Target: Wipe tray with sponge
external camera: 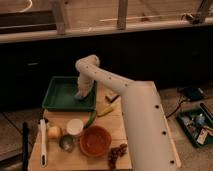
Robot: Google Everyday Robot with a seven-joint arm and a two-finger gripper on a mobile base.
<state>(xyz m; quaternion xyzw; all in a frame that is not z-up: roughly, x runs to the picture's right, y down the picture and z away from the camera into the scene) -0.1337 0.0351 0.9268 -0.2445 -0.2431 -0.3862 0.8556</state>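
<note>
The large green tray [57,93] sits at the far left of the wooden table [115,127]. My white arm reaches from the lower right up and over, then down into the tray. My gripper [81,94] is low over the tray's right part, near its floor. A sponge cannot be made out; whatever is at the gripper's tip is hidden by the wrist.
In front of the tray lie a green pepper [90,118], a yellow banana-like item [107,109], a white cup [75,126], an orange bowl [95,140], grapes [117,152], a white brush [43,142] and a small metal cup [67,143]. A teal bin of clutter [198,126] stands on the floor at right.
</note>
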